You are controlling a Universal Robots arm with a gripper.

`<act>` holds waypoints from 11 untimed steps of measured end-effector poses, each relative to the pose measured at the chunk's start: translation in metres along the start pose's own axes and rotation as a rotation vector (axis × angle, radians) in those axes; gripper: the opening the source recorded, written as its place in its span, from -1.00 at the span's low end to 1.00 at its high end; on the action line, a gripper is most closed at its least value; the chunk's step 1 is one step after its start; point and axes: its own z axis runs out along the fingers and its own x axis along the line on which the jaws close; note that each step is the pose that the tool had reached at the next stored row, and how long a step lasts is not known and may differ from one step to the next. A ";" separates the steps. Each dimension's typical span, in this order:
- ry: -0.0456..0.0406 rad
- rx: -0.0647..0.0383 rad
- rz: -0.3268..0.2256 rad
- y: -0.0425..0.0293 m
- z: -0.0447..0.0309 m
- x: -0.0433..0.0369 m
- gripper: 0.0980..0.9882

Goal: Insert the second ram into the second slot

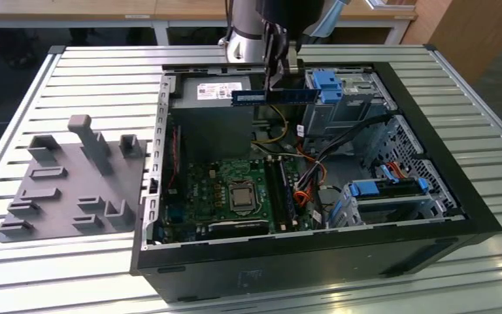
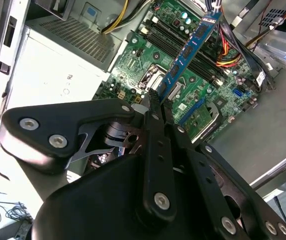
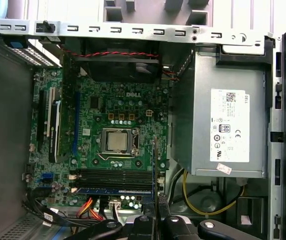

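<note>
One gripper pinches the second ram above the open case, seemingly clear of the motherboard.

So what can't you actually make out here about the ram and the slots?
- Second wrist view: the gripper, shut on the second ram, covers the stick's held end.
- First wrist view: the stick is edge-on, so its chips and label are hidden.
- Exterior view: the slots are too small to tell which is filled; the top edge cuts off the arm.
</note>
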 end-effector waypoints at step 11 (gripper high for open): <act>-0.0023 0.001 0.063 0.0001 0.0001 0.0029 -0.91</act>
